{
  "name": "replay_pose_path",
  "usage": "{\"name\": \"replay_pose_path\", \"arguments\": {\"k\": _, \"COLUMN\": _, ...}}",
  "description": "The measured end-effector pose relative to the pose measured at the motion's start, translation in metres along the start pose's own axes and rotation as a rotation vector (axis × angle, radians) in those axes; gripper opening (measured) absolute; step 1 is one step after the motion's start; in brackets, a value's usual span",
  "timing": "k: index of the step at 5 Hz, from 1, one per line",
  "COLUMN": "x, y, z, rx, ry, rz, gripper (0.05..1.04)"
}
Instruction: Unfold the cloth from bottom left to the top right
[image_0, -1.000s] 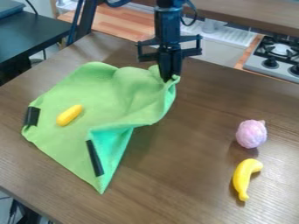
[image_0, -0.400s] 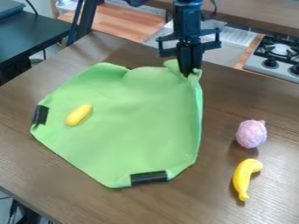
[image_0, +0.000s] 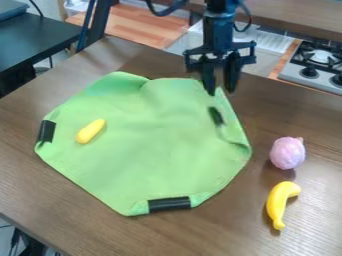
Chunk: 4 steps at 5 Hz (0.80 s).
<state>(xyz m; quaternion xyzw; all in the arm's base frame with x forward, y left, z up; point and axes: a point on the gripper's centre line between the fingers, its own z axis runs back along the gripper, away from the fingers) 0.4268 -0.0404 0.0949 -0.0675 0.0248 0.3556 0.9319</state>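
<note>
Green, lightly rippled, one cloth (image_0: 147, 145) shows three black strips (image_0: 169, 204)! One gripper (image_0: 221, 92) hangs, fingers apart, clasping nothing.

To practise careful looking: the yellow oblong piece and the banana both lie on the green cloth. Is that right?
No: the banana lies on the table, as the camera view shows; the yellow oblong piece is on the green cloth.

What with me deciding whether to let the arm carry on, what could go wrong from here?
The gripper, jaws apart, hangs close by the green cloth's far edge; a sideways move might snag it. The yellow oblong toy lies loose on the cloth, so another pull could drag or roll it. The cloth looks rumpled beside this black strip, so unfolding may end uneven.
</note>
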Motion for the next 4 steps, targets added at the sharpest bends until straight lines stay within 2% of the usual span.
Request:
{"name": "replay_pose_path", "arguments": {"k": 1, "x": -0.001, "y": -0.002, "z": 0.0, "rx": -0.006, "ry": -0.002, "rz": -0.03, "gripper": 0.857}}
{"name": "replay_pose_path", "arguments": {"k": 2, "x": -0.003, "y": -0.011, "z": 0.008, "rx": -0.025, "ry": -0.017, "rz": -0.081, "gripper": 1.004}}
{"name": "replay_pose_path", "arguments": {"k": 3, "x": -0.005, "y": -0.009, "z": 0.016, "rx": -0.006, "ry": -0.009, "rz": -0.236, "gripper": 0.999}}
{"name": "replay_pose_path", "arguments": {"k": 4, "x": 0.003, "y": 0.024, "z": 0.062, "rx": 0.028, "ry": -0.074, "rz": -0.391, "gripper": 0.999}}
